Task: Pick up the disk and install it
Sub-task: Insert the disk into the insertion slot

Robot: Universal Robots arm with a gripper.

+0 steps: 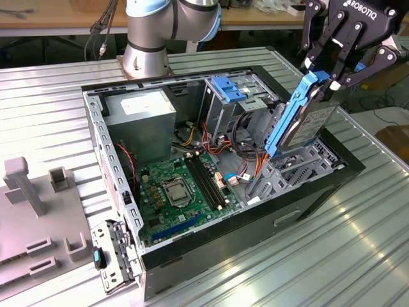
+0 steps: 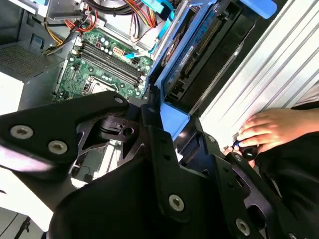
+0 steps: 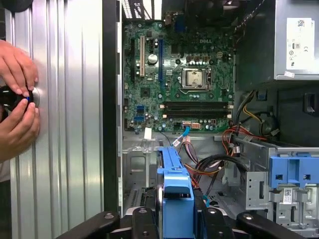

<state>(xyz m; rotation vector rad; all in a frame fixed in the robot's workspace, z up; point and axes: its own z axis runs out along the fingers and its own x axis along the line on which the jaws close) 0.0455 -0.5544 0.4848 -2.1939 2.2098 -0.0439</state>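
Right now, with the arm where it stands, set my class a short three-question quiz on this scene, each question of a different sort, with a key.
1. True or false: the gripper is shut on the disk.
2. How does the disk stand in the exterior view?
A. Lying flat outside the case.
B. Tilted, with its lower end down inside the computer case.
C. Level and fully seated in its bay.
3. In the first wrist view, what surface are the person's hands on, beside the case?

Key
1. True.
2. B.
3. The ribbed metal table.
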